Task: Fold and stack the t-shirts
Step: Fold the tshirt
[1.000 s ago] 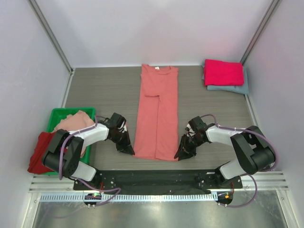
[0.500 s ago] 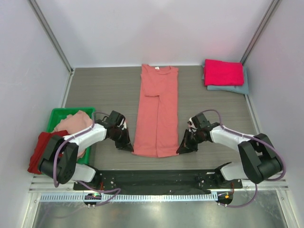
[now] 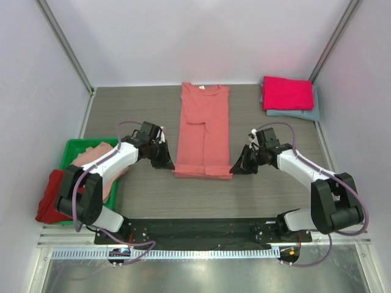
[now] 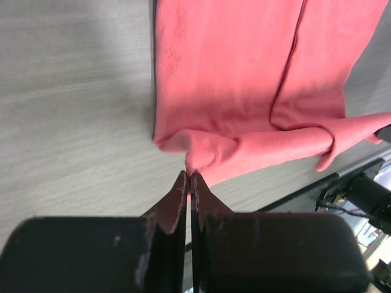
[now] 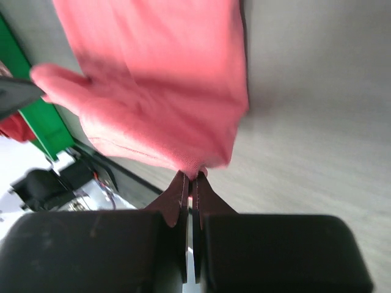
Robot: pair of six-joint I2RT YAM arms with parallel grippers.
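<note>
Left jaws: pressed shut on the near-left hem corner of the salmon shirt (image 4: 232,91), a small nub of cloth pinched at the tips.
Right jaws: shut in the same way on the near-right hem corner, cloth bunched just above the tips.
Reason for grip: a corner in each, so the hem rises level and can travel as one straight edge.
Hem: lifted off the counter (image 3: 134,116), turned over on itself in a narrow band between the two jaws.
Salmon shirt, body: a long narrow strip with the sides folded in, lying down the middle of the counter, its collar and white label (image 3: 200,88) at the far edge.
Step, as judged: end-to-end fold, barely begun; hem to be carried towards the collar.
Finished stack: magenta shirt (image 3: 287,93) on grey-blue shirt (image 3: 302,114), far-right corner of the counter; likely the destination.
Waiting stock: pale pink shirt (image 3: 95,157) in the green bin (image 3: 73,149) at the near-left corner; dark red shirt (image 3: 49,198) hanging over the bin's left side.
Risk, as judged: uneven travel would skew the fold.
</note>
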